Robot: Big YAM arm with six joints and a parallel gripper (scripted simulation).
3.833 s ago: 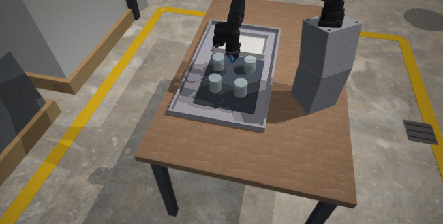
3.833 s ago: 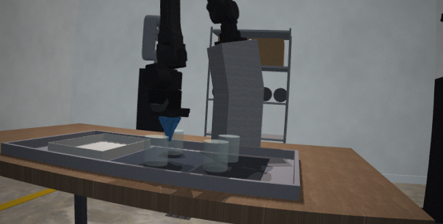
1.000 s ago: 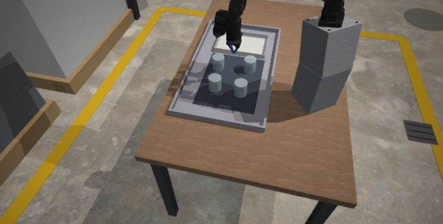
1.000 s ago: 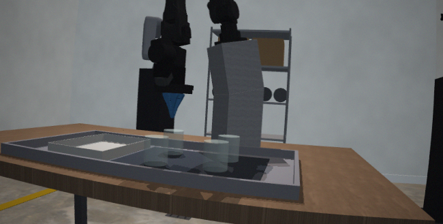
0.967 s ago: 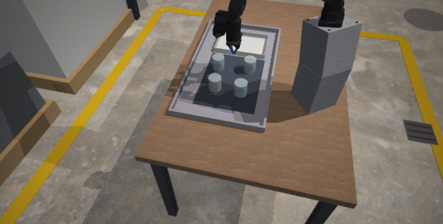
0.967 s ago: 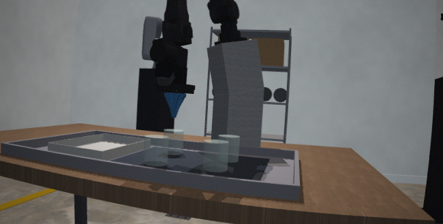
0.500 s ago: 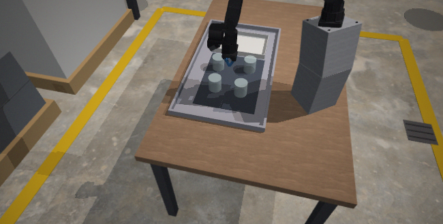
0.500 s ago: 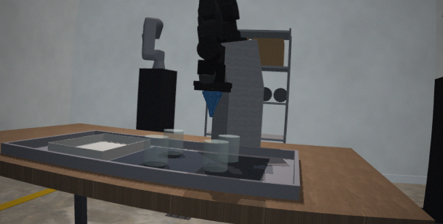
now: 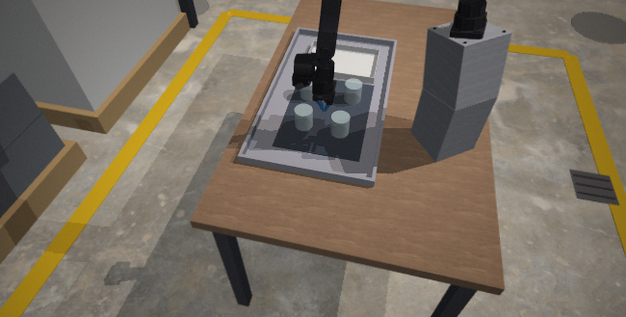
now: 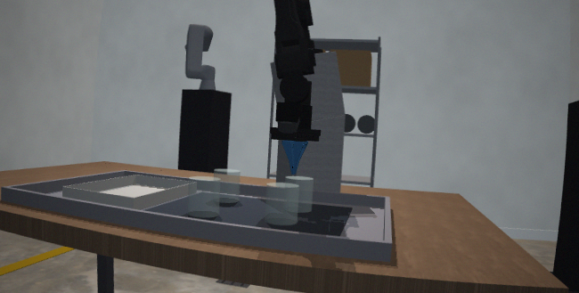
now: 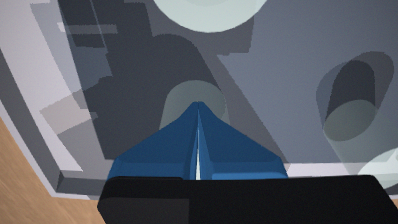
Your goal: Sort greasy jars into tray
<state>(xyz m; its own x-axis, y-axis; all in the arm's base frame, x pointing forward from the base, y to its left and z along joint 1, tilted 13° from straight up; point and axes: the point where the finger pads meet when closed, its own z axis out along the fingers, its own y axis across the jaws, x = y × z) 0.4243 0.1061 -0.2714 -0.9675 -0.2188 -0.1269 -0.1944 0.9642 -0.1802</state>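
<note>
Four glass jars stand mouth down on the dark drying mat. They are the back left jar, the back right jar, the front left jar and the front right jar. My gripper is shut and empty. It points down over the mat between the two front jars, its blue tips about level with the jar tops and touching none. The tray behind the mat is empty.
Mat and tray lie on the rimmed steel table top, which rests on a wooden table. The arm's grey pedestal stands right of it. The arm partly hides the back left jar in the top view.
</note>
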